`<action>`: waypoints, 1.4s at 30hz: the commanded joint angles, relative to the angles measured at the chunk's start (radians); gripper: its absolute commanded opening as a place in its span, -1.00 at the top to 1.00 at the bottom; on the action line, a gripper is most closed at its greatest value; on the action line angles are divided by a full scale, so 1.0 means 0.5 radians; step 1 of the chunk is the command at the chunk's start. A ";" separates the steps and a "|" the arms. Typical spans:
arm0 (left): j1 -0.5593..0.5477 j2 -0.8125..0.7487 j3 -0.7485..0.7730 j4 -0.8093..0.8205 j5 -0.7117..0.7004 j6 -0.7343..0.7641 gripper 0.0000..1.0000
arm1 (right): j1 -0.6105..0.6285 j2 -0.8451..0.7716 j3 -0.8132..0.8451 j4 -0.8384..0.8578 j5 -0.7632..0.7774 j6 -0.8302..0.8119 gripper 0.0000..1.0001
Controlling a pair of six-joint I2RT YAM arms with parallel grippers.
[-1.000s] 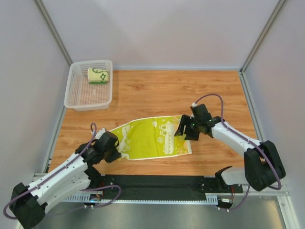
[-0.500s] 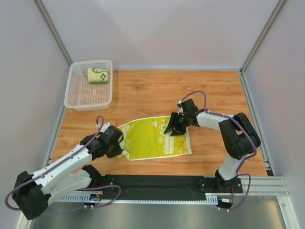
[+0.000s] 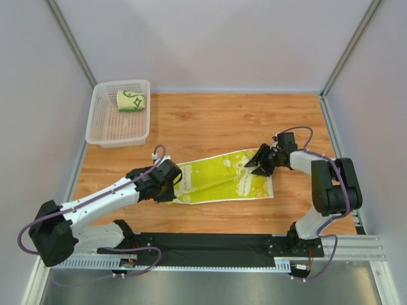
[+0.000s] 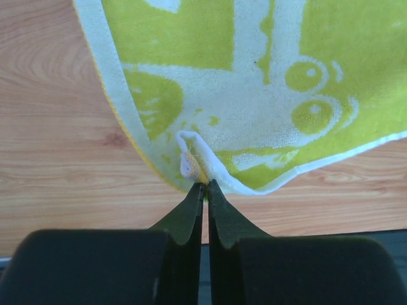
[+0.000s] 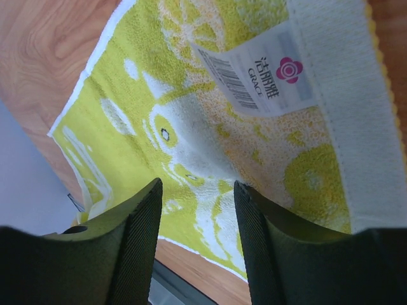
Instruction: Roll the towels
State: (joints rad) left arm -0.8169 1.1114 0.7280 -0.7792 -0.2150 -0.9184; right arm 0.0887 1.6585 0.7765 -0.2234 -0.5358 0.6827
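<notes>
While 1 rolled towel (image 3: 131, 100) sits in the basket (image 3: 102, 130), the yellow-green towel (image 3: 222, 180) lies spread on the desk (image 3: 222, 121), left hand (image 4: 205, 185) clamped on its corner, right hand (image 5: 197, 190) parted over the opposite end, apparently the straightening step, with rolling from one squared end next.

Bright, even, diffuse light fills all three views; shadows on the table (image 3: 216, 121) are faint and soft; the wrist views' near dark foreground is slightly blurred

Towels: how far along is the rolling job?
Done: the cream, green-lined towel sits rolled in the white plastic mesh basket. In hand: the yellow-green blotched towel lies flat on the wooden table, left hand pinching its corner, right hand open over it. Left: rolling it.
</notes>
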 commanded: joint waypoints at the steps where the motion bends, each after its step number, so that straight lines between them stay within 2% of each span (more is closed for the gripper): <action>1: -0.093 0.203 0.096 -0.055 -0.079 0.110 0.81 | 0.028 -0.062 -0.007 -0.142 0.182 -0.095 -0.03; 2: -0.136 0.249 0.115 -0.074 -0.113 0.100 0.75 | 0.043 -0.126 0.011 -0.176 0.188 -0.119 -0.06; 4: -0.219 0.378 0.154 -0.117 -0.141 0.064 0.20 | 0.059 -0.202 0.051 -0.274 0.197 -0.144 -0.15; 5: -0.247 0.409 0.176 -0.132 -0.159 0.045 -0.15 | 0.077 -0.291 0.085 -0.356 0.221 -0.166 -0.18; 9: -0.412 0.474 0.222 -0.245 -0.233 -0.126 -0.64 | 0.120 -0.555 0.143 -0.565 0.369 -0.221 -0.40; 13: -0.520 0.330 0.213 -0.307 -0.251 -0.380 -0.68 | 0.120 -0.712 0.174 -0.713 0.516 -0.252 -0.54; 20: -0.554 -0.050 0.038 -0.359 -0.392 -0.755 -0.60 | 0.117 -0.795 0.098 -0.768 0.553 -0.252 -0.54; 24: -0.554 -0.183 -0.121 -0.378 -0.346 -1.007 -0.61 | 0.102 -0.817 0.067 -0.784 0.590 -0.239 -0.57; 28: -0.554 -0.140 -0.259 -0.283 -0.279 -1.130 -0.57 | -0.018 -0.737 0.015 -0.719 0.403 -0.212 -0.56; 35: -0.554 -0.069 -0.566 0.116 -0.104 -1.213 -0.46 | -0.036 -0.816 0.006 -0.744 0.436 -0.206 -0.55; 42: -0.554 0.029 -0.551 0.181 -0.095 -1.194 -0.23 | -0.039 -0.795 0.015 -0.747 0.433 -0.221 -0.53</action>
State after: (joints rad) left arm -1.0878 1.0691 0.4965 -0.7902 -0.3073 -1.4769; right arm 0.0723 1.2755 0.7826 -0.5945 -0.3054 0.5751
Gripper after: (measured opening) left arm 0.626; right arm 0.769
